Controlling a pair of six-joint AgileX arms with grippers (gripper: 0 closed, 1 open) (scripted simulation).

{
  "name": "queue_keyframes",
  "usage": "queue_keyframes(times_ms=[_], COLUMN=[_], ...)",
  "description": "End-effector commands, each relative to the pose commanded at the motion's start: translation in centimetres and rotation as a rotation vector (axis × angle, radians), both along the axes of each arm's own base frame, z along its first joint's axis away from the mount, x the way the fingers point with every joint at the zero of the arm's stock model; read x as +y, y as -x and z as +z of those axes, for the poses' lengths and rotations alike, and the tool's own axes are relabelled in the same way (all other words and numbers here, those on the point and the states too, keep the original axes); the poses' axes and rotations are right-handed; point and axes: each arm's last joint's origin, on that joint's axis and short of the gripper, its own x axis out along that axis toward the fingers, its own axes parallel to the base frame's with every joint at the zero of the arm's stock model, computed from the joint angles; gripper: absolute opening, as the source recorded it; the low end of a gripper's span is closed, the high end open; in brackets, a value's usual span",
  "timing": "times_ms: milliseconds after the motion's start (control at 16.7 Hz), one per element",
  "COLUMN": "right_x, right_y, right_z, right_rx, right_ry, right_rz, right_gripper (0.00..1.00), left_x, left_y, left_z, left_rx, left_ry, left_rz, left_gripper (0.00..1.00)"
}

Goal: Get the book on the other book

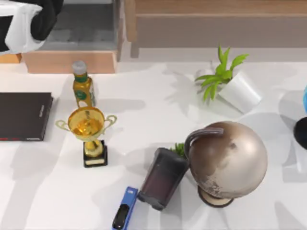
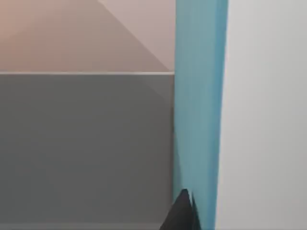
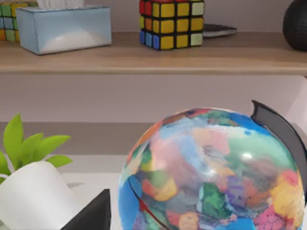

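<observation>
The book [image 2: 199, 96] is up off the counter [image 1: 158, 105], held in my left hand [image 1: 45, 19] at the far left corner of the top view. From above it can't be seen; the white and dark shape there is my own arm. In the left wrist view its teal cover runs as an upright band, with one black fingertip [image 2: 182, 211] pressed against it, so the hand is clamped on the book.

The other book [image 1: 24, 115] lies flat on the counter at the left edge. It is dark, with faint lettering along its right side, and sits nearer to me than the raised book and well apart from it.

Just to the right of the dark book stands a yellow bottle [image 1: 82, 86] with a grey cap, and a gold trophy [image 1: 88, 129] on a black base is in front of that. Further right and toward the front edge are a blue stapler [image 1: 123, 211], a dark tilted box [image 1: 162, 178] and a bronze-coloured globe [image 1: 228, 160]. A white pot with a green plant [image 1: 230, 84] lies tipped behind the globe.

The right wrist view faces a brightly painted globe [image 3: 211, 172], a white plant pot [image 3: 33, 196], and a shelf [image 3: 144, 55] carrying a tissue box [image 3: 64, 26] and a puzzle cube [image 3: 170, 21].
</observation>
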Motion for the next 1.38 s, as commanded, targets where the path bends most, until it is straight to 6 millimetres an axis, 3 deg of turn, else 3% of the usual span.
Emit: queue_keyframes(times_ms=[300, 540, 720, 960, 1200, 1380], right_x=[0.0, 0.0, 0.0, 0.0, 0.0, 0.0], right_y=[0.0, 0.0, 0.0, 0.0, 0.0, 0.0], right_z=[0.0, 0.0, 0.0, 0.0, 0.0, 0.0], right_rx=[0.0, 0.0, 0.0, 0.0, 0.0, 0.0], right_ry=[0.0, 0.0, 0.0, 0.0, 0.0, 0.0], right_rz=[0.0, 0.0, 0.0, 0.0, 0.0, 0.0], right_gripper=[1.0, 1.0, 1.0, 1.0, 1.0, 1.0], left_x=[1.4, 4.1, 6.9, 11.2, 14.8, 16.3], left_y=[3.4, 7.8, 11.0, 14.3, 16.9, 18.6], left_z=[2.8, 4.2, 3.5, -0.5, -6.8, -11.5], left_rx=[-0.122, -0.263, -0.322, -0.235, 0.008, 0.199], left_ry=[-0.189, -0.523, -0.817, -1.172, -1.422, -1.51], left_rz=[-0.11, -0.179, -0.177, -0.162, -0.238, -0.36], left_gripper=[0.0, 0.0, 0.0, 0.0, 0.0, 0.0])
